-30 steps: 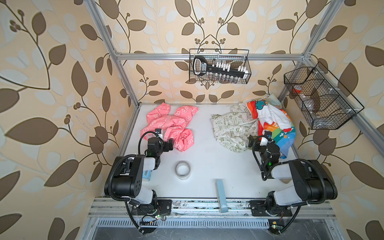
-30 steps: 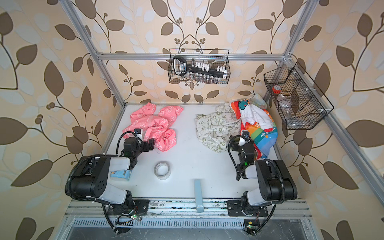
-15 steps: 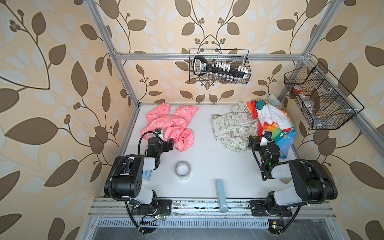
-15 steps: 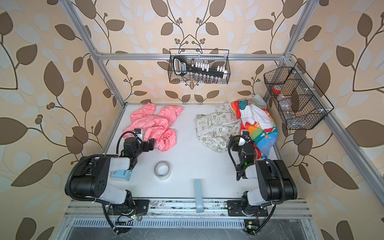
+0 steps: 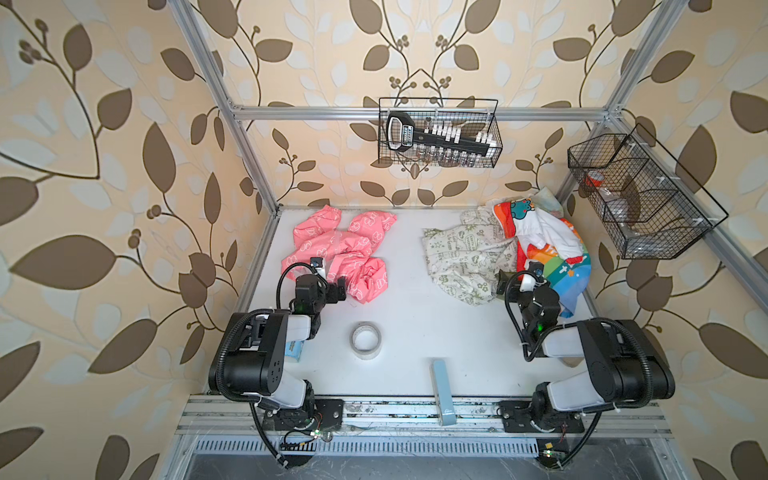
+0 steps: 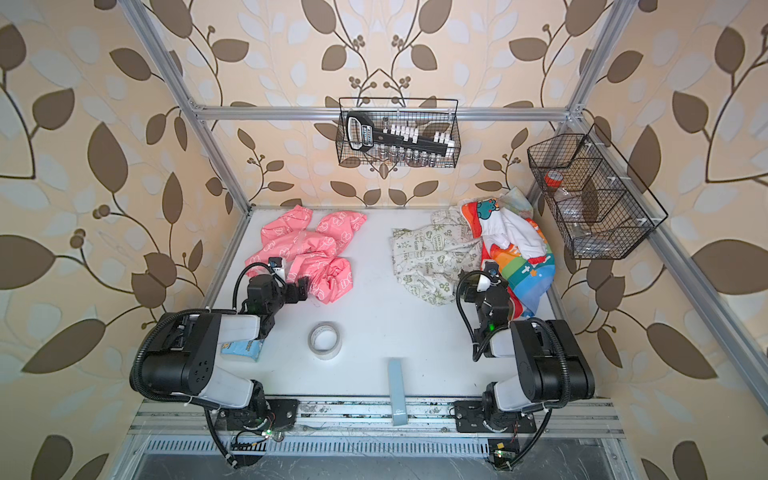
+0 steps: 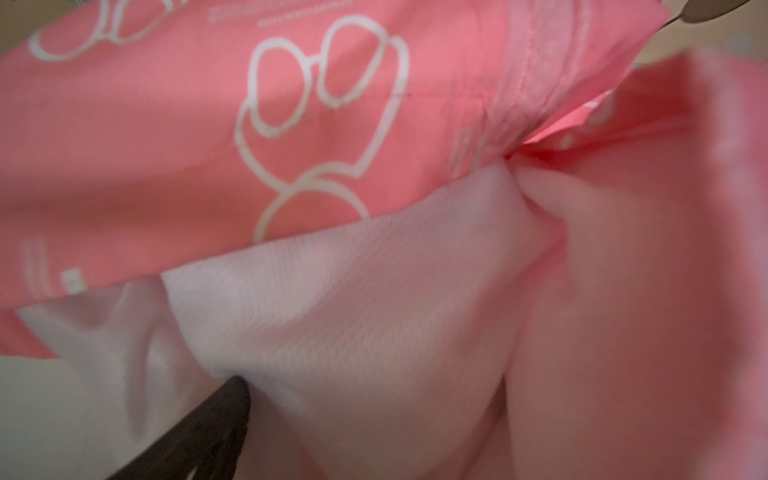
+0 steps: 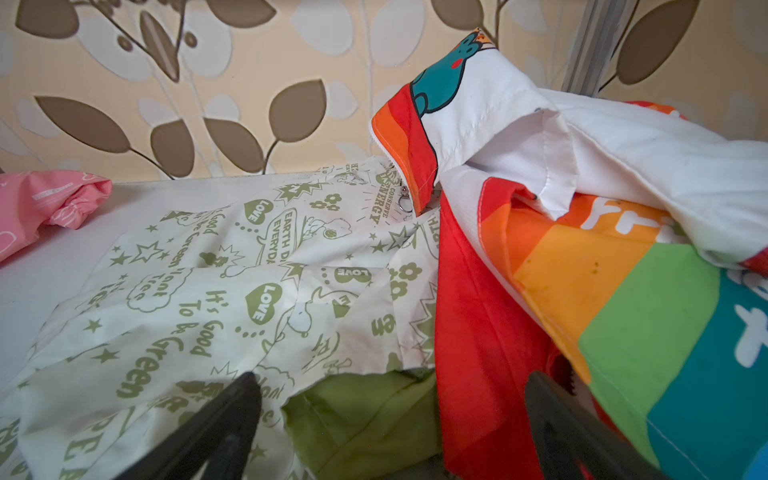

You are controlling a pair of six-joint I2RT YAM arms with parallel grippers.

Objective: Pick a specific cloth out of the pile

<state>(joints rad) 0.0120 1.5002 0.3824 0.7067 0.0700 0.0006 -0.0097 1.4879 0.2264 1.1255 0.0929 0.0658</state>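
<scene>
Nothing has shifted: the cloth lies far left, well apart from the pile at far right. The left gripper touches its near edge (whether it grips, I cannot tell), and the right gripper gapes empty at the pile.

Robot lab cell: aluminium frame, wallpapered panels.

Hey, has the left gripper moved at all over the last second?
No. In both top views the left gripper sits at the same spot by the pink cloth's near edge, equally far from the tape roll.
</scene>
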